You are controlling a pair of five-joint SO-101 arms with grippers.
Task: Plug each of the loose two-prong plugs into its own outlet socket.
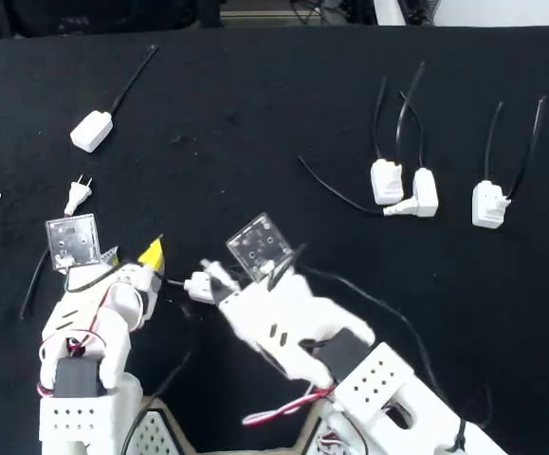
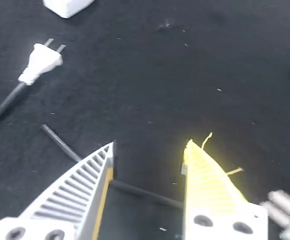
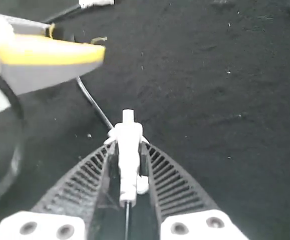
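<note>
No text, label, number or sign is legible.
</note>
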